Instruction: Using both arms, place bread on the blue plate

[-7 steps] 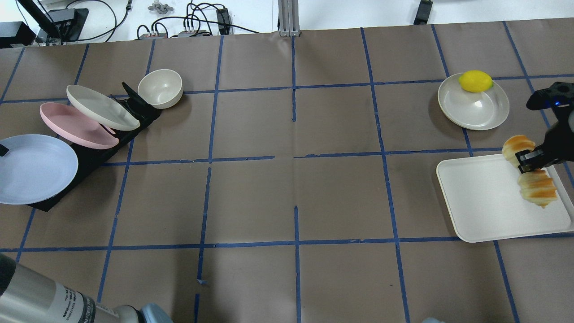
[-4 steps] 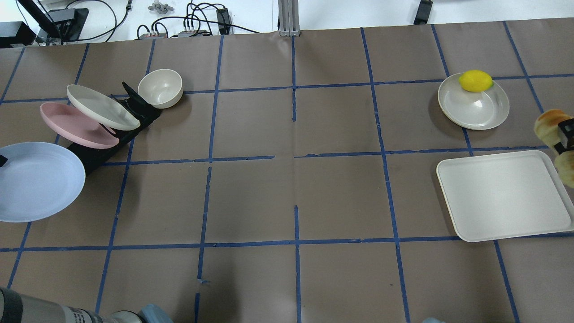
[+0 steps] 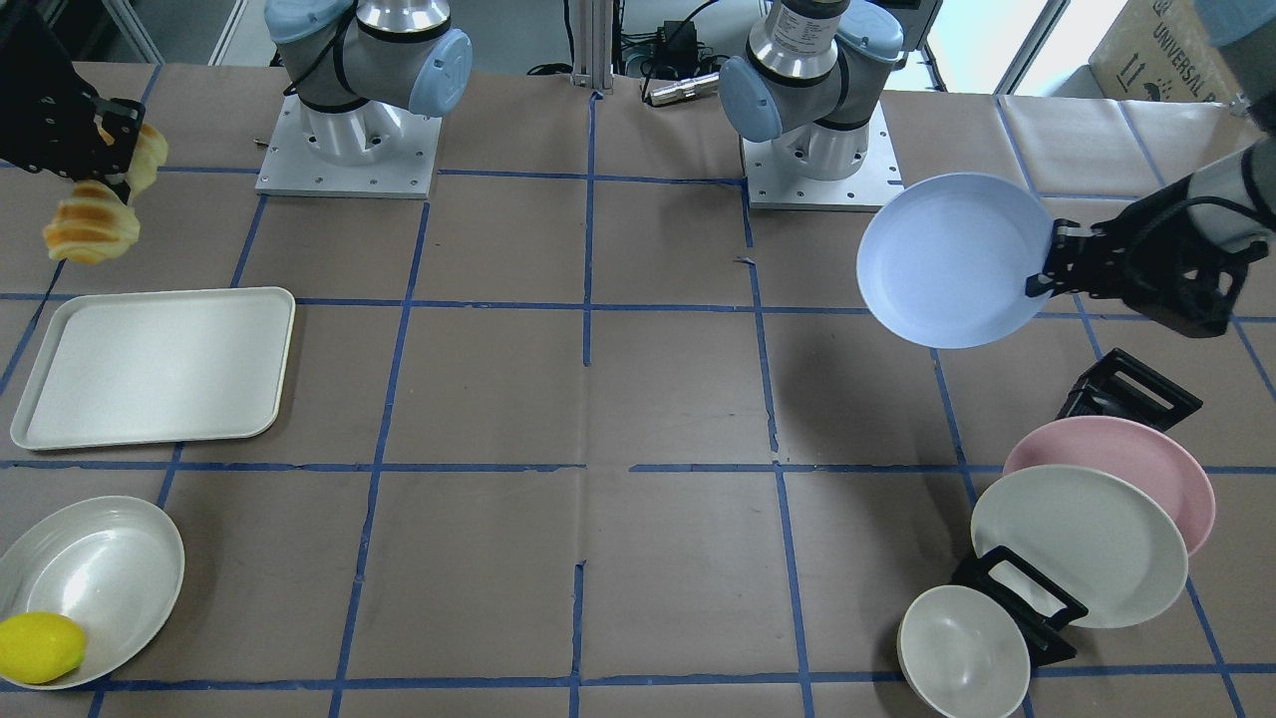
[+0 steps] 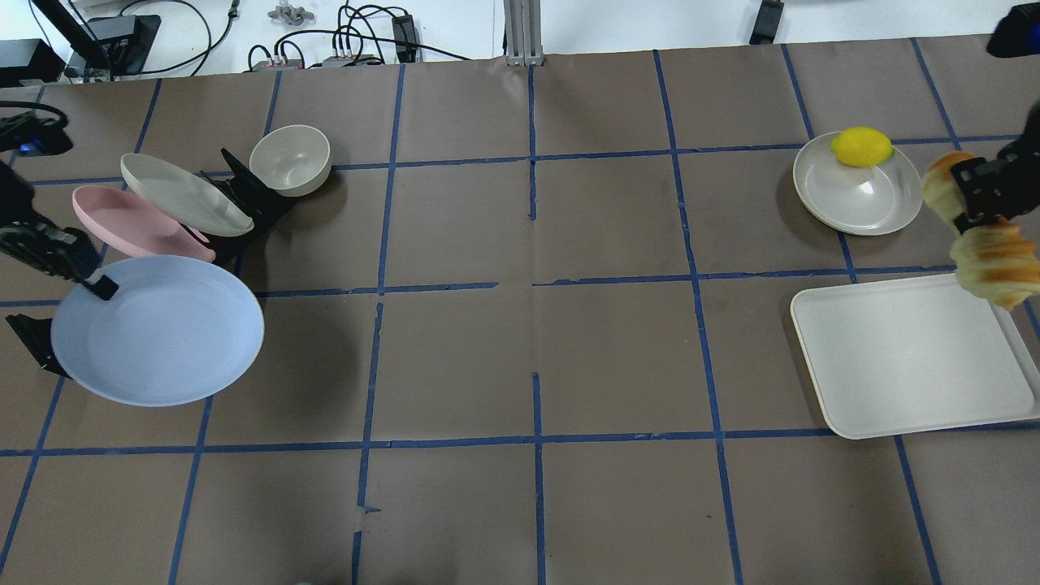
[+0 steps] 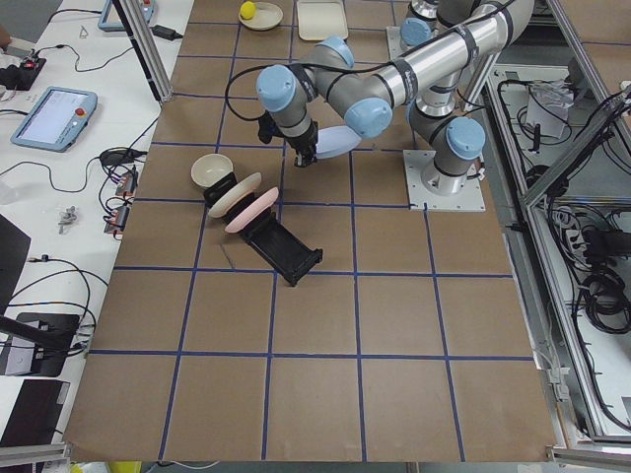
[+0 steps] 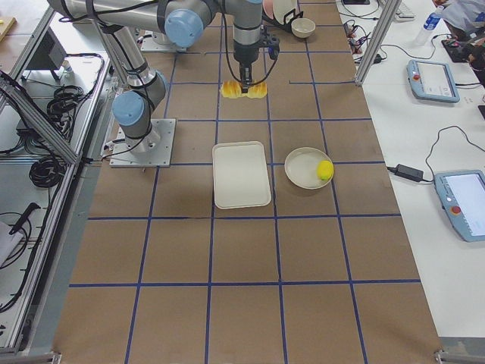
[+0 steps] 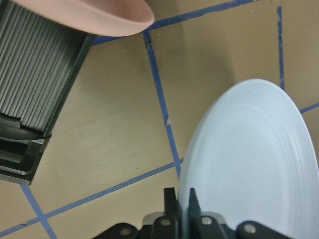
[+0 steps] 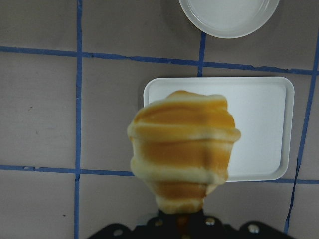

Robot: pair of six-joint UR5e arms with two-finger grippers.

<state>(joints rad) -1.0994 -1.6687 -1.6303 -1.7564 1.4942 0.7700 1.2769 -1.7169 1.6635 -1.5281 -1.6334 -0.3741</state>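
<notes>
The left hand (image 4: 96,284) pinches the rim of the blue plate (image 4: 162,341), held in the air above the worktop (image 4: 528,349) beside a black plate rack (image 4: 244,203). The right hand (image 4: 971,201) clamps the bread (image 4: 998,253) around its middle, raised over the far corner of a white tray (image 4: 894,366).

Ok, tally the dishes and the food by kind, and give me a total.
Plates: 4 (blue plate, pink plate, racked white plate, flat white plate)
Bowl: 1
Tray: 1
Bread: 1
Lemon: 1
Total: 8
</notes>
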